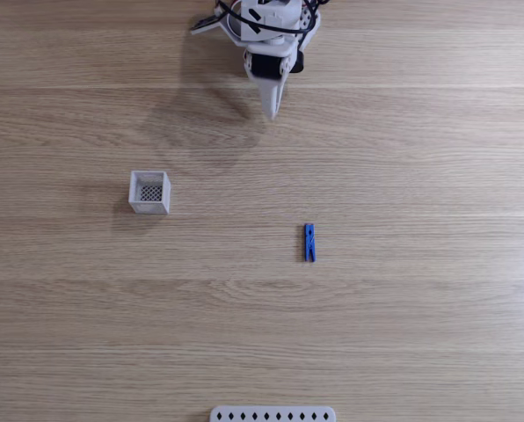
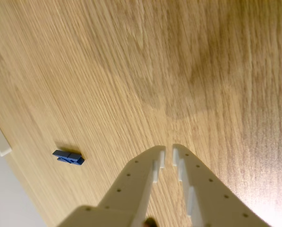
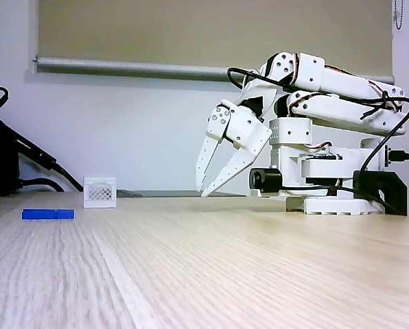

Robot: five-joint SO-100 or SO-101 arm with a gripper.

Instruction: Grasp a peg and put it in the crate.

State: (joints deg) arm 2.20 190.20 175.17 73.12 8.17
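In a fixed view from above, the white perforated strip (image 1: 273, 414) sits at the counter's (image 1: 420, 334) near edge; the peg (image 1: 309, 242) lies mid-counter, well apart from the hand (image 1: 270, 112) (fingers nearly pressed together, empty) at the far edge. The crate (image 1: 149, 192) stands left. In the wrist view, the peg (image 2: 68, 157) lies left of the hand (image 2: 168, 154). In the side fixed view, the peg (image 3: 48, 214) lies flat before the crate (image 3: 99, 191).

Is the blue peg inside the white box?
No, the peg lies on the bare table, well apart from the box.

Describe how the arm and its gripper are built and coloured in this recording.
The arm is white plastic with black servo blocks and black cables looping over its links and base. The gripper has two long, tapering white fingers dotted with small round screw holes. A black camera module sits low near the base.
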